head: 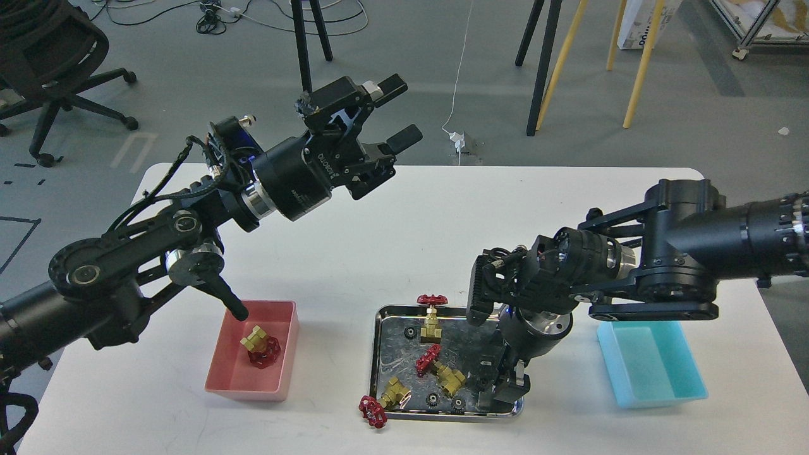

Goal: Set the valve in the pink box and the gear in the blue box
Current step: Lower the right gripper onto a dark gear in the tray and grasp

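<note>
One valve in pink box

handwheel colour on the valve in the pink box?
Red, on a brass body; the valve lies in the pink box. Head view.

One red-wheeled brass valve lies in the pink box — the blue box holds no gear.

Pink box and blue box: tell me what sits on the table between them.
In the head view, the steel tray lies between the pink box and the blue box, holding valves and small black gears, with the right gripper above its right end.
</note>
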